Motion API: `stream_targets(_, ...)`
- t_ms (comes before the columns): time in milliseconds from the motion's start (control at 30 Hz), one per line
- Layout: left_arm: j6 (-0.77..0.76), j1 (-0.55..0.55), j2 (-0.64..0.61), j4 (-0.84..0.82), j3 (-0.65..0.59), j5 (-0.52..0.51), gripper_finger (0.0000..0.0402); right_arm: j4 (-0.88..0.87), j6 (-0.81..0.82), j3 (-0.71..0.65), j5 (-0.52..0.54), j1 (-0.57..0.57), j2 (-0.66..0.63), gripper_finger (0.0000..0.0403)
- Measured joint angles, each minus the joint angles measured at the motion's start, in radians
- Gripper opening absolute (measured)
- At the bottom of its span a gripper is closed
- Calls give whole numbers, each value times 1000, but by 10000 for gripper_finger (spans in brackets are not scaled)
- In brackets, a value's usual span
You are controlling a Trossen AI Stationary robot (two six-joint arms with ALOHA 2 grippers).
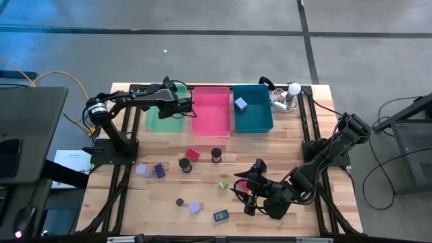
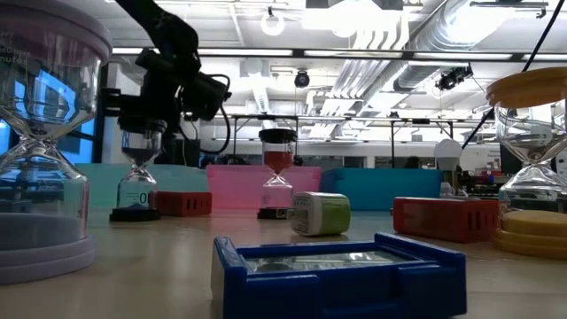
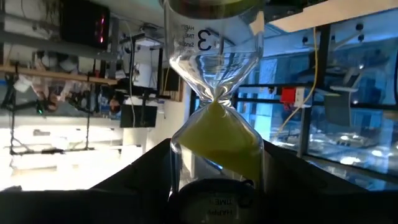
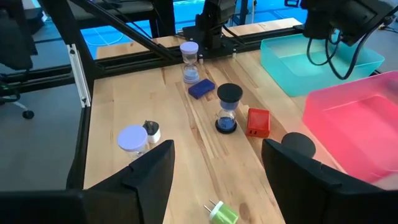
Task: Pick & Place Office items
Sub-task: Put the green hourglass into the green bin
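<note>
The left claw [image 1: 177, 102] hovers above the green bin [image 1: 164, 120] at the counter's [image 1: 202, 185] far side, gripping a yellow-sand hourglass [image 3: 214, 118] between its 2 fingers, glass body running straight out ahead of the wrist. Judged from this, the coming move is a release: the bin lies directly beneath, so the drop is downward. The right claw [image 1: 251, 192] waits open and empty over the near right of the counter. It is the nearer arm to the green block [image 4: 222, 213] just ahead of it, and, farther on, to the black-capped hourglass [image 4: 227, 109] and red block [image 4: 258, 122].
</note>
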Motion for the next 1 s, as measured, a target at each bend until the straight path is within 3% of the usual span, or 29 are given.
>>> stream_targets(367,170,0,3,254,-85,141,199,1,-4,0,0,0,0,231)
stream_targets(667,164,20,125,273,-90,47,199,0,-4,0,0,0,0,231)
stream_targets(1000,86,25,180,273,-89,67,199,1,-4,0,-1,0,0,231)
